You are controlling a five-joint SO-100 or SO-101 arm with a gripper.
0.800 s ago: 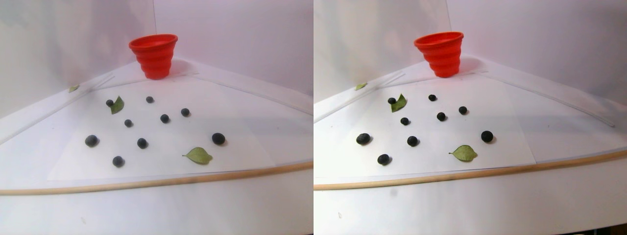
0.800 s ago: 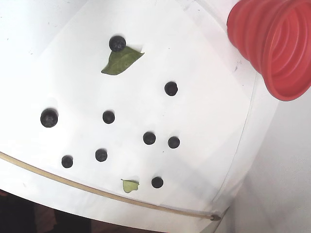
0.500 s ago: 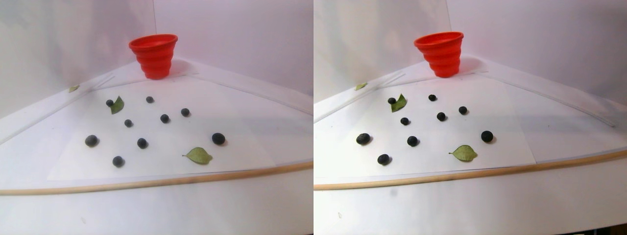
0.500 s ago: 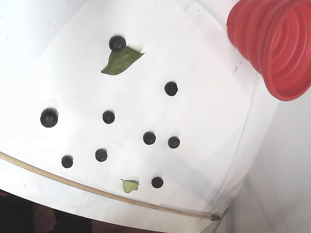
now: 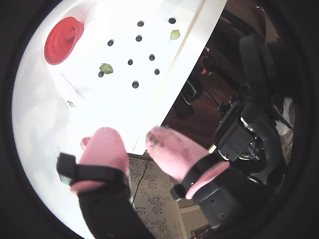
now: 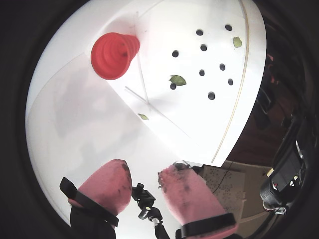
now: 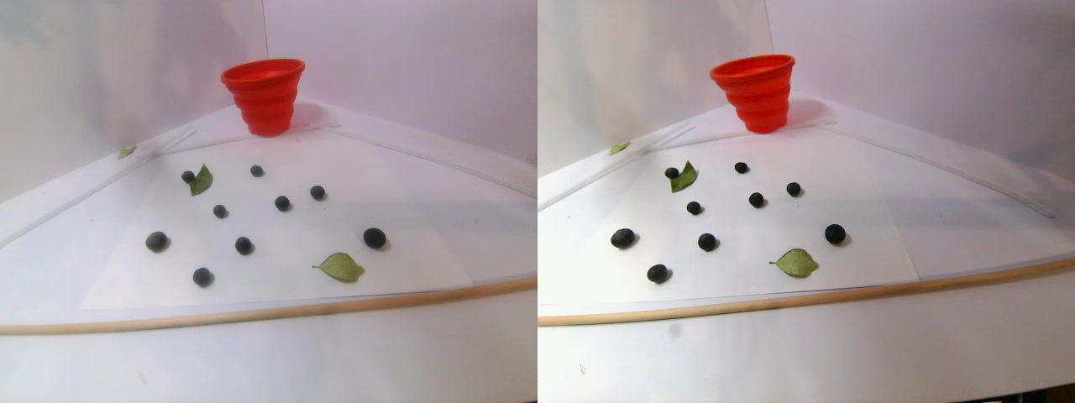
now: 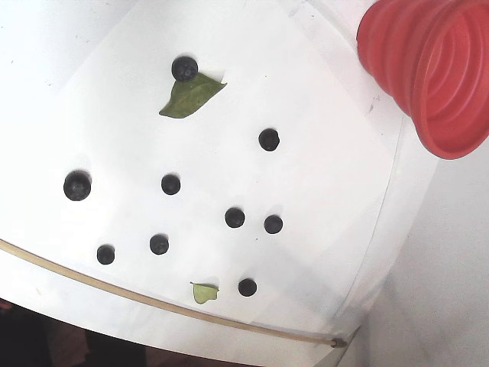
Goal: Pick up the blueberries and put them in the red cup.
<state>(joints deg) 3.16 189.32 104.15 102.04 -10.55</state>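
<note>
Gripper [image 5: 134, 144] is seen in both wrist views [image 6: 144, 177], raised well above the table [image 6: 89, 129], its two pink fingers [image 5: 172, 152] parted by a moderate gap with nothing held between them. Nine berries [image 5: 135, 84] lie scattered on a white sheet [image 8: 321, 183], far ahead of the fingertips and well apart from them; none is touched. One berry [image 8: 184, 68] rests just beside a green leaf [image 8: 190, 95]; a second leaf [image 8: 204, 292] lies near the sheet's wooden-edged border. Cup [image 5: 63, 33] stands upright to the left of the berries, at the upper left in both wrist views [image 6: 114, 55]. No arm appears in the stereo pair or fixed views, where the cup [image 7: 264, 96] occupies the far corner.
</note>
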